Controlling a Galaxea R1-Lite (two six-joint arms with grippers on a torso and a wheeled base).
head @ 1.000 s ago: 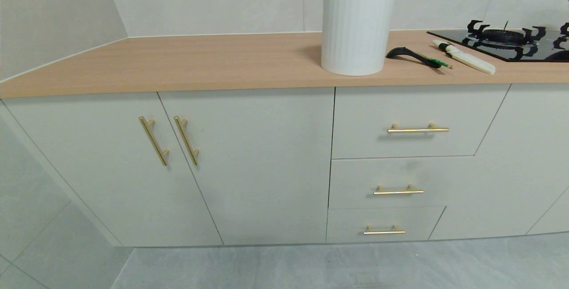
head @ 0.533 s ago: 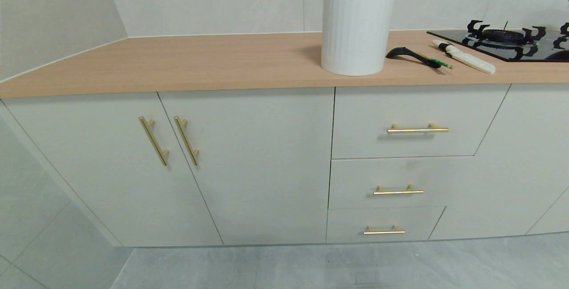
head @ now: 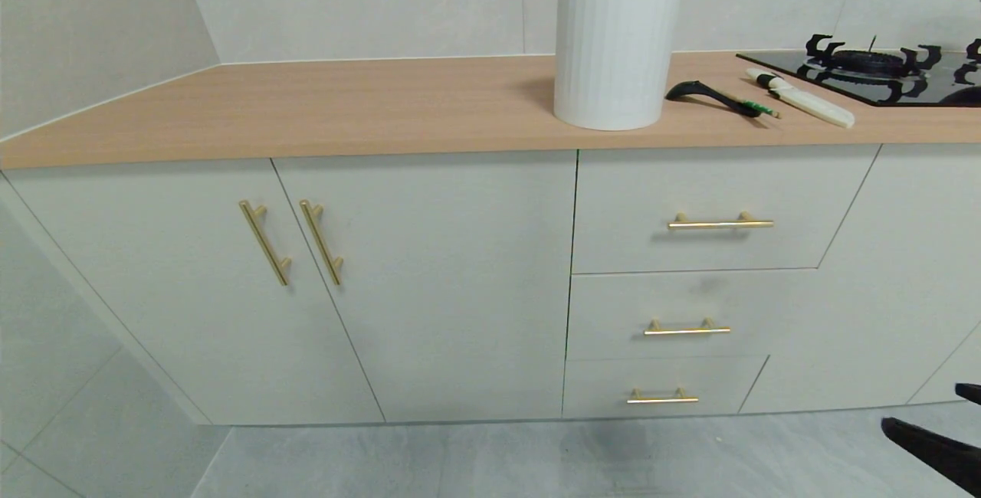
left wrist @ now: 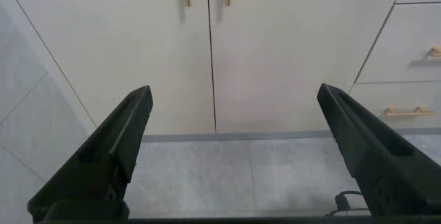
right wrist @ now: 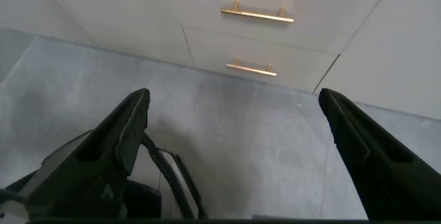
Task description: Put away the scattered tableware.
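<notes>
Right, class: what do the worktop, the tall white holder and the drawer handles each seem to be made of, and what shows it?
The worktop looks like wood or wood-look laminate, matt: brown grain lines. The tall white holder may be ceramic or plastic, ribbed with a soft sheen. The drawer handles look like metal, brushed gold: thin bars with bright glints.

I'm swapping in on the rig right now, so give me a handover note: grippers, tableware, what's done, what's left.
Left gripper: open, empty, low before the cupboard doors.
Right gripper: open, empty, low near the lower drawers.
Black spoon, thin green-marked utensil and white utensil lie on the counter between the white ribbed container and the hob.
Done: nothing put away.
Left: all three pieces.
</notes>
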